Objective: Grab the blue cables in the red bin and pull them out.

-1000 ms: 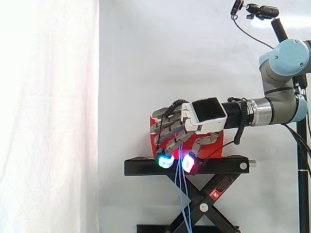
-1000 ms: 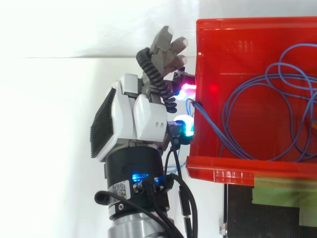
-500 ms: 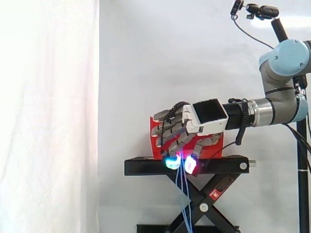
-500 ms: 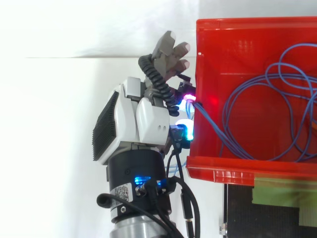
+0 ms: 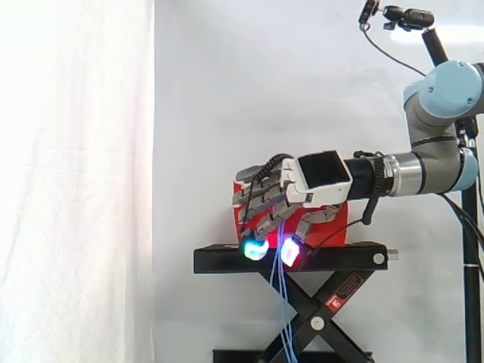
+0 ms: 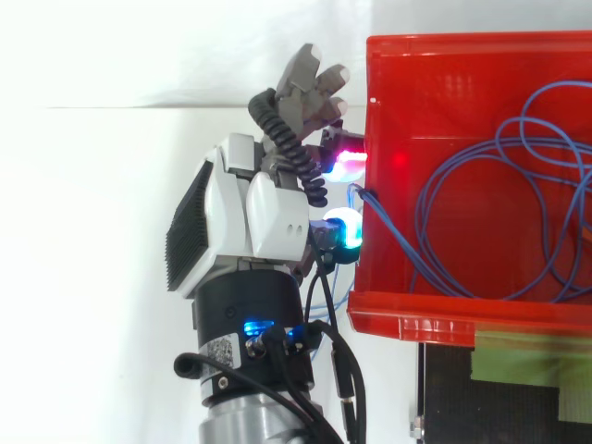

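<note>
Blue cables (image 6: 398,239) overhang red bin (image 6: 435,74) — hand (image 6: 250,217) close beside it.

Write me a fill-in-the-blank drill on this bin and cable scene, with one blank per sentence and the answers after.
1. The blue cables lie looped inside the ___ bin.
2. In the side view, some strands hang down over the bin's wall, past the ___ stand.
3. The hand is not inside the bin but ___ it, close to its wall.
4. Behind the work hangs a ___ curtain.

Missing words: red, black, outside, white.
</note>
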Robot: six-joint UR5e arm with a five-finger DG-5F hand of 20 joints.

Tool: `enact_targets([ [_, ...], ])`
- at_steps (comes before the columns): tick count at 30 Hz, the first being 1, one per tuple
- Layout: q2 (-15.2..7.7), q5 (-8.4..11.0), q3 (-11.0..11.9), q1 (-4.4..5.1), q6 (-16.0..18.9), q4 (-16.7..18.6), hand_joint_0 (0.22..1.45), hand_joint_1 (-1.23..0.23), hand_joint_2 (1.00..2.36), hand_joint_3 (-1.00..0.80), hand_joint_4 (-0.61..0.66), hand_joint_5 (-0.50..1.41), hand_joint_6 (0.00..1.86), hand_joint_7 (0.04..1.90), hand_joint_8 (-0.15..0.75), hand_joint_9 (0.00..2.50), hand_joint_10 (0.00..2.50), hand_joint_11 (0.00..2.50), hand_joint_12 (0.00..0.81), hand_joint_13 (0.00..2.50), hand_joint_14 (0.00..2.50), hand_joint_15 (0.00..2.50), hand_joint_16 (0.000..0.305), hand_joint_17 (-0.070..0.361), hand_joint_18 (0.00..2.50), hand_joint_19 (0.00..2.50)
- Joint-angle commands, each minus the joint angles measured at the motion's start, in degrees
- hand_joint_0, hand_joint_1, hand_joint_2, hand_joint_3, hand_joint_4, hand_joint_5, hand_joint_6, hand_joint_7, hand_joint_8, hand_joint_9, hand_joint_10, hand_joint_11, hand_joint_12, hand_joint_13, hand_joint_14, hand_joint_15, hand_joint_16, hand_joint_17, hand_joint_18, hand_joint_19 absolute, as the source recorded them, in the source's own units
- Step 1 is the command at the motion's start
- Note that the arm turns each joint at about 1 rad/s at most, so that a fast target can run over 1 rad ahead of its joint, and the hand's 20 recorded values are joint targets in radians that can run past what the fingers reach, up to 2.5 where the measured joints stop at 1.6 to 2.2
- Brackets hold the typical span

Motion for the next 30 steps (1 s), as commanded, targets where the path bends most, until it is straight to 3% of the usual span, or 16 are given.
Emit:
enact_targets([
  [1, 0.0, 0.03, 0.0, 0.13, 0.0, 0.8, 0.81, -0.97, 1.0, -1.0, 0.08, 0.88, 0.02, 0.49, 0.208, 0.75, 0.01, 0.28, 0.296, 0.55, 0.01, 0.22, 0.041, 0.091, 0.38, 0.23],
  [16, 0.0, -0.06, 0.0, -0.04, 0.0, 0.8, 0.81, -0.98, 1.0, -1.0, 0.09, 0.89, 0.02, 0.51, 0.209, 0.75, 0.01, 0.28, 0.296, 0.55, 0.01, 0.22, 0.041, 0.091, 0.37, 0.23],
  [24, 0.0, -0.06, -0.1, -0.13, -0.1, 0.4, 0.83, -0.98, 1.0, -1.0, 0.04, 1.01, 0.01, 0.76, 0.209, 0.77, 0.01, 0.28, 0.294, 0.55, 0.01, 0.22, 0.04, 0.09, 0.38, 0.23],
  [30, 0.0, -0.06, -0.1, -0.22, -0.3, 0.3, 0.85, -0.97, 1.0, -1.0, 0.03, 1.03, 0.01, 0.79, 0.21, 0.79, 0.01, 0.29, 0.292, 0.56, 0.01, 0.22, 0.04, 0.089, 0.38, 0.24],
])
